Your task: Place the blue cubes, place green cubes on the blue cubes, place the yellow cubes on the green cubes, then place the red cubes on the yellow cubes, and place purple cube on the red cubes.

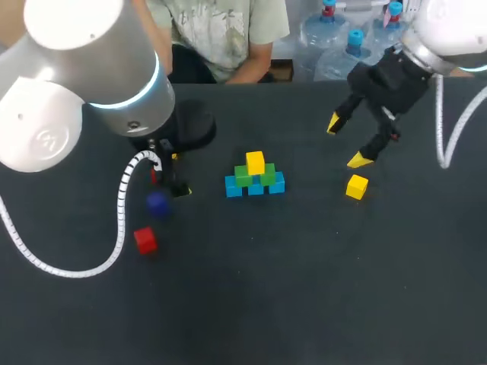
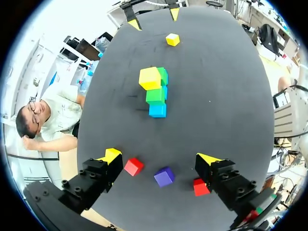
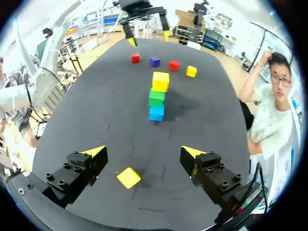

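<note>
A pyramid stands mid-table: blue cubes [image 1: 256, 187] at the bottom, green cubes [image 1: 254, 176] on them, one yellow cube [image 1: 255, 162] on top. A loose yellow cube [image 1: 356, 186] lies to its right, and in the right wrist view this yellow cube [image 3: 128, 177] sits below and between the open fingers of my right gripper [image 3: 143, 152], untouched. My left gripper [image 2: 160, 157] hangs open over a purple cube [image 2: 164, 176] with a red cube [image 2: 134, 166] and another red cube [image 2: 200, 186] beside it. A further yellow cube [image 3: 191, 71] lies past the far red one.
My right gripper [image 1: 346, 141] hovers up and left of the loose yellow cube. My left gripper [image 1: 181, 176] is left of the pyramid, with its white cable [image 1: 122, 220] looping over the table. A person sits behind the far edge, not reaching in.
</note>
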Controlling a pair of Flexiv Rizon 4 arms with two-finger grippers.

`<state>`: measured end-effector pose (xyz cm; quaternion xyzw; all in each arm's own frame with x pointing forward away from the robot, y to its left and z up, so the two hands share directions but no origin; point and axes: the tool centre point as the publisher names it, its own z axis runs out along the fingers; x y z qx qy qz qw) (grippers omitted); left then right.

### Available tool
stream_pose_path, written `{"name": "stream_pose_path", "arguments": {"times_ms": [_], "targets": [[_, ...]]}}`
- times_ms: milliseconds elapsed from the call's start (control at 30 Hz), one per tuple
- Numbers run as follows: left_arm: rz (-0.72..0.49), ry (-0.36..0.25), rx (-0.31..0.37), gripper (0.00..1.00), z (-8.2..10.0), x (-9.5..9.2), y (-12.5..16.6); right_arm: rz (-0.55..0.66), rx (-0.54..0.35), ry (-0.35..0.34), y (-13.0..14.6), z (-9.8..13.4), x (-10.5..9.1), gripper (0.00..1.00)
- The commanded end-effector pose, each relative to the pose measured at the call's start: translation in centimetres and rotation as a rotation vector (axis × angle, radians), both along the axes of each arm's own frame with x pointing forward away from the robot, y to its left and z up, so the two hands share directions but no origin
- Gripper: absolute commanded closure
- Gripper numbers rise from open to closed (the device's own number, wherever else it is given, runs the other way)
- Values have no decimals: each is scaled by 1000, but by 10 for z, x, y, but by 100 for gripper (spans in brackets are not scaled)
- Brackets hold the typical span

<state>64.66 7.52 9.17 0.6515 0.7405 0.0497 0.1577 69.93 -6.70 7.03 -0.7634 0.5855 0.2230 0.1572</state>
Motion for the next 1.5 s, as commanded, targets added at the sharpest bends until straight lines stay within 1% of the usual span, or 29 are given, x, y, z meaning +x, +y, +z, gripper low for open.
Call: {"name": "stream_pose_path", "arguments": {"times_ms": [33, 133, 200, 267, 400, 433, 467, 500, 933, 967, 1033, 1067, 1100, 1167, 1233, 1267, 1433, 1500], "targets": [[-5, 2, -4, 0, 0, 0, 1, 80, -27, 17, -5, -9, 0, 0], [-5, 2, -4, 0, 0, 0, 1, 173, -106, 11, -18, -17, -8, 0], [-5, 2, -4, 0, 0, 0, 1, 228, -134, 7, -28, -20, -14, 0], [-5, 2, -4, 0, 0, 0, 1, 303, -119, -13, -33, -18, -19, 0], [-5, 2, -4, 0, 0, 0, 1, 361, -111, -44, -37, -21, -22, 0], [-5, 2, -4, 0, 0, 0, 1, 373, -107, -38, -38, -23, -22, 0], [-5, 2, -4, 0, 0, 0, 1, 369, -110, -35, -39, -25, -22, 0], [-5, 2, -4, 0, 0, 0, 1, 345, -83, -39, -41, -25, -20, 0], [-5, 2, -4, 0, 0, 0, 1, 345, -83, -39, -41, -25, -20, 0], [-5, 2, -4, 0, 0, 0, 1, 404, -134, -42, -30, -25, -19, 0], [-5, 2, -4, 0, 0, 0, 1, 468, -243, -13, -15, -33, -19, 0], [-5, 2, -4, 0, 0, 0, 1, 500, -282, 3, -9, -38, -18, 0], [-5, 2, -4, 0, 0, 0, 1, 530, -304, -3, -5, -44, -18, 0], [-5, 2, -4, 0, 0, 0, 1, 580, -315, -10, -2, -53, -16, 0], [-5, 2, -4, 0, 0, 0, 1, 620, -333, -33, -3, -60, -13, 0], [-5, 2, -4, 0, 0, 0, 1, 619, -346, -36, -5, -62, -11, 0], [-5, 2, -4, 0, 0, 0, 1, 643, -374, -72, -12, -62, -3, 0], [-5, 2, -4, 0, 0, 0, 1, 638, -391, -65, -18, -61, 3, 0]]}}
